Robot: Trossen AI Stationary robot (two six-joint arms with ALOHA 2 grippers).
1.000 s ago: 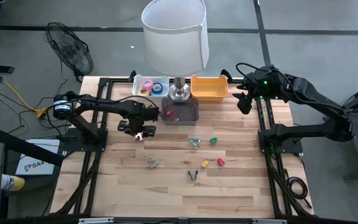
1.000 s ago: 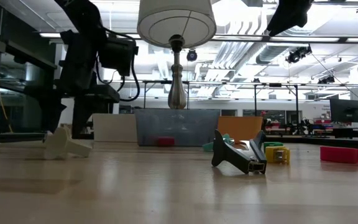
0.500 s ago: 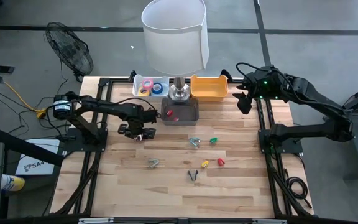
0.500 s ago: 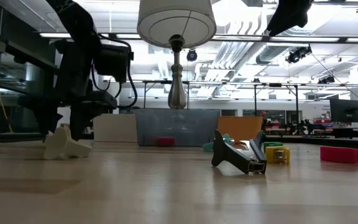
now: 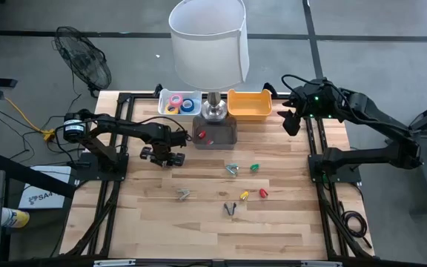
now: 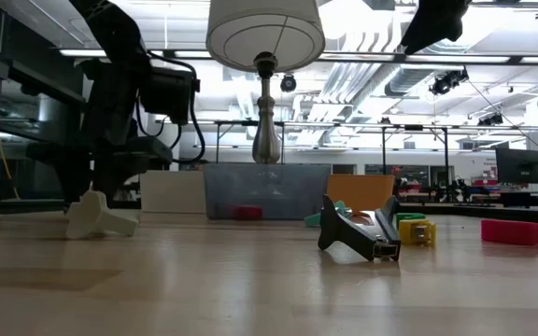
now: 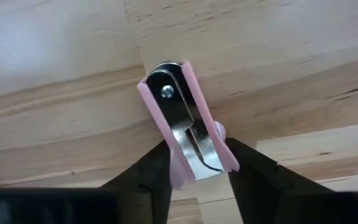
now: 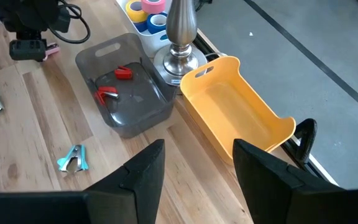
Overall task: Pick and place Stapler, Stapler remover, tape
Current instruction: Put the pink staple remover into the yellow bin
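Note:
A pink stapler remover (image 7: 185, 118) with metal jaws lies on the wooden table at the left. My left gripper (image 7: 197, 171) is down on it, shut on it; from above the gripper (image 5: 165, 157) hides it, and from table height the remover (image 6: 96, 217) rests on the wood. Tape rolls (image 5: 179, 104) in pink, yellow and blue sit in a white tray at the back. My right gripper (image 8: 197, 180) hangs open, high over the back right (image 5: 291, 122). I cannot tell which of the small things is the stapler. My left gripper pinches the remover's two pink long sides (image 7: 224, 146) between its two fingers, at the end away from the rivet. The fingers (image 7: 253, 177) come steeply from above and lie across the remover. The remover lies flat on the table.
A lamp (image 5: 207, 44) stands at the back middle, with a grey bin (image 5: 224, 137) holding red pieces in front of it and an empty yellow bin (image 5: 249, 104) beside it. Several small removers and coloured blocks (image 5: 245, 195) are scattered mid-table. The nearest strip is bare wood.
My left gripper has sunk a little onto the stapler remover and its fingers have drawn in on the remover's sides. The remover stays on the table.

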